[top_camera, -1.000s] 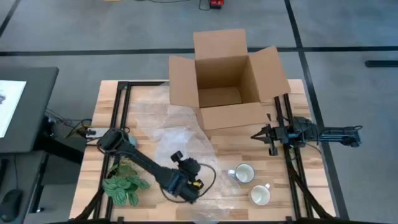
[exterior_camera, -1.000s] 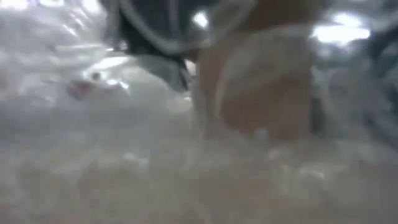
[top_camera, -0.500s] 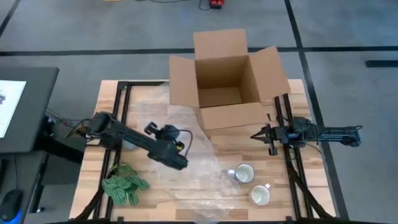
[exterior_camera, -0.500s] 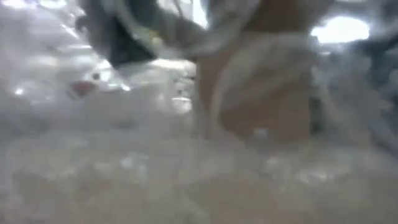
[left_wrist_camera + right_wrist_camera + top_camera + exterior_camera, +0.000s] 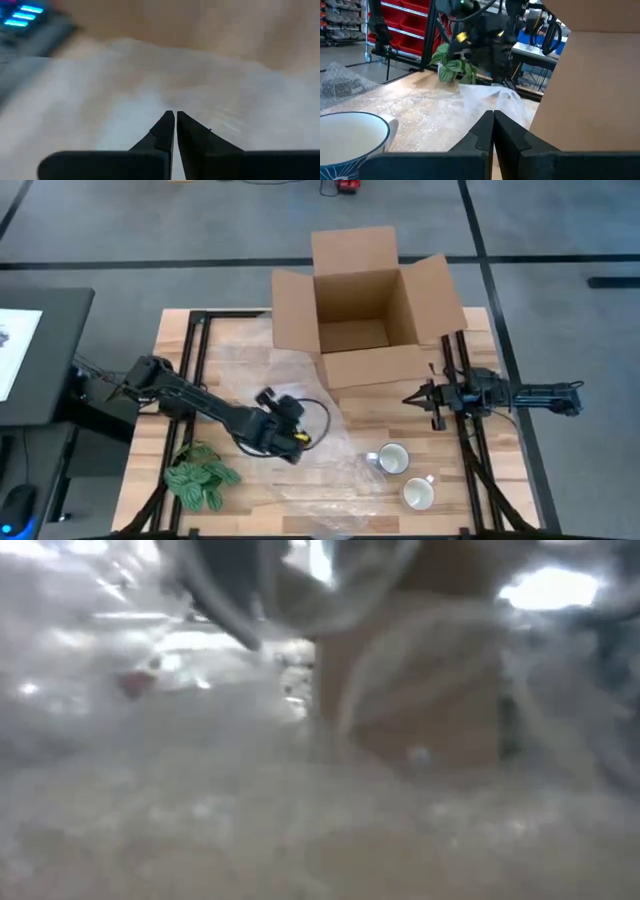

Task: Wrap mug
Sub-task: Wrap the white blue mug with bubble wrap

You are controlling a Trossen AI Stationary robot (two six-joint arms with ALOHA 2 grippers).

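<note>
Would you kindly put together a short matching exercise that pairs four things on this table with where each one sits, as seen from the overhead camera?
Things:
1. cardboard box
2. green plant
3. two mugs
4. left gripper

Places:
A. near edge, right of centre
B. far edge, flaps open
C. near left corner
D. over the bubble wrap, mid-table

Pairs: 1-B, 2-C, 3-A, 4-D

My two arms are dark, slim and jointed. The left end effector (image 5: 290, 442) trails a looping black cable and has a yellow mark; the right end effector (image 5: 418, 398) tapers to pointed black fingers.
</note>
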